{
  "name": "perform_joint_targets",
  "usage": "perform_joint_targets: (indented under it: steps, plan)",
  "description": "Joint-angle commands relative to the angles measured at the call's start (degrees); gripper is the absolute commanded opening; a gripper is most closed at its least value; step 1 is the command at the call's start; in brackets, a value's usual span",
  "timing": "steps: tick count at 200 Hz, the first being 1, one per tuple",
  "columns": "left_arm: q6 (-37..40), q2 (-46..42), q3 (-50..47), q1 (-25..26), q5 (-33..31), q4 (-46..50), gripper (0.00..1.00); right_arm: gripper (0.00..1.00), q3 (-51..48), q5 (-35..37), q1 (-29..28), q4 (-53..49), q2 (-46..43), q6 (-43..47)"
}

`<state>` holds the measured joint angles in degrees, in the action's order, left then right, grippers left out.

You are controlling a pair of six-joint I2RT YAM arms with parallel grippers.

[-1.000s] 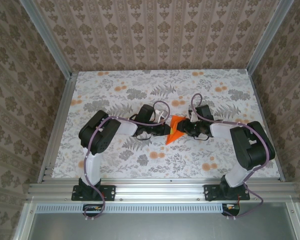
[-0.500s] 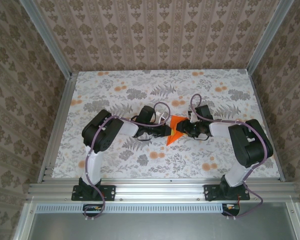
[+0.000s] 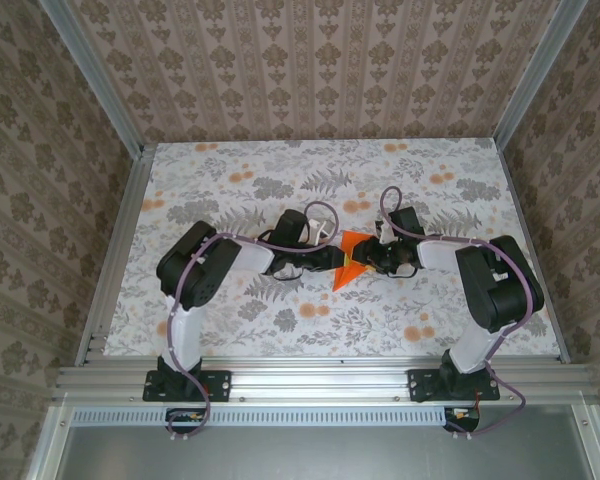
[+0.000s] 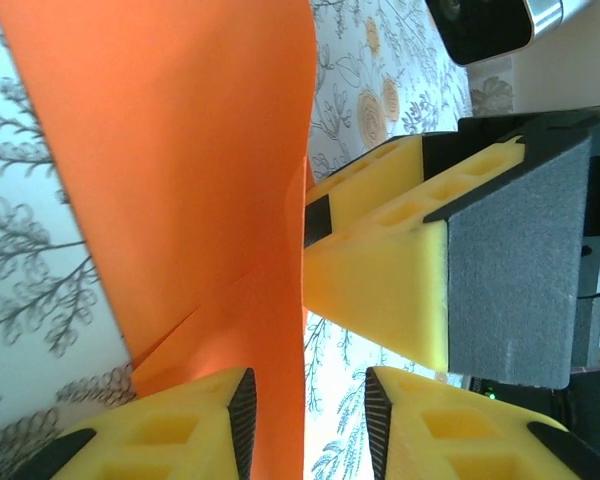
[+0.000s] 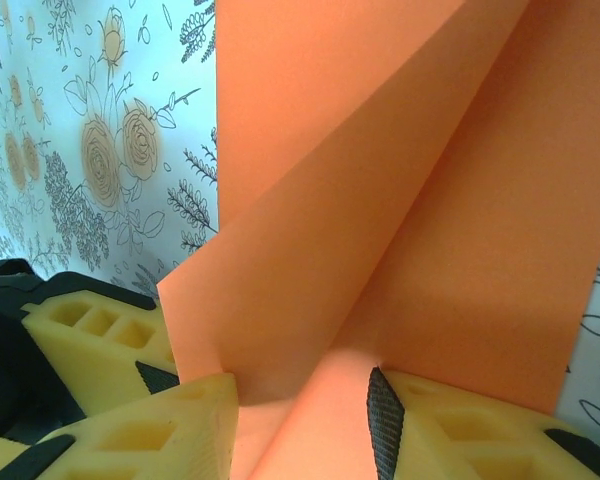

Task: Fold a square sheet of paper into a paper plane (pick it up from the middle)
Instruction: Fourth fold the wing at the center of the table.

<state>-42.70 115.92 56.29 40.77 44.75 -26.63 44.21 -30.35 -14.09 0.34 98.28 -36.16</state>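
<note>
The left pincer stands spread. The sheet of paper runs down through its gap, lying against one dark pad and clear of the other. The right pincer faces it from just across. There the sheet fills the gap, but the pincer stands part open, not pinching the loose double layer.

The sheet is between the two, at the middle of the table, with a folded flap raised. Whether its low corner touches I cannot tell.

The paper is thin, matte and bright orange, with crisp edges and a soft slanting fold. It looks featherlight and limp, likely to buckle rather than resist. The safest hold is probably close to the fold, both layers together, since a hard squeeze elsewhere would set stray creases. The fingers are yellow moulded blocks with hollow cells, and the table carries grey leaves and pale flowers.
</note>
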Motion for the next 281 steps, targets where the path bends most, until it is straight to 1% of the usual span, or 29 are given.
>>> perform_joint_targets:
  steps: [1, 46, 50, 61, 95, 150, 172, 226, 249, 281]
  plan:
    - [3.9, -3.3, -0.4, 0.4, -3.8, 4.3, 0.38, 0.42, -0.9, 5.2, 0.0, -4.2, 3.7, 0.1]
    - [5.9, -3.2, 0.1, 2.3, -7.5, 8.1, 0.39, 0.42, -0.8, 5.1, 0.0, -4.0, 3.8, -0.4]
    - [6.0, -3.2, 0.0, 2.3, -9.4, 8.3, 0.39, 0.42, -0.8, 5.1, 0.0, -3.9, 3.8, -0.4]
    - [6.5, -3.5, -0.3, 2.5, -10.9, 8.7, 0.40, 0.42, -0.7, 5.0, 0.0, -3.9, 3.9, -0.6]
    - [7.5, -3.3, -0.2, 3.5, -11.2, 8.4, 0.42, 0.42, -0.7, 5.0, -0.1, -3.7, 4.1, -0.7]
    - [10.7, -3.7, 0.1, 5.2, -15.8, 11.4, 0.36, 0.42, -1.2, 4.5, 0.0, -2.7, 4.6, -1.7]
    - [12.1, -3.7, 0.6, 6.0, -17.7, 13.2, 0.36, 0.42, -1.2, 4.1, 0.0, -2.3, 4.7, -2.1]
    - [13.2, -2.8, 1.8, 6.4, -17.2, 15.2, 0.33, 0.47, -0.7, 5.7, 0.0, -4.6, 5.1, -2.8]
    - [13.3, -2.3, 2.8, 6.4, -16.2, 15.9, 0.28, 0.52, -0.2, 6.8, -0.1, -6.1, 5.4, -2.9]
    - [12.0, -1.9, 3.8, 6.3, -13.5, 15.3, 0.21, 0.54, 0.1, 7.3, -0.1, -7.1, 5.5, -2.8]
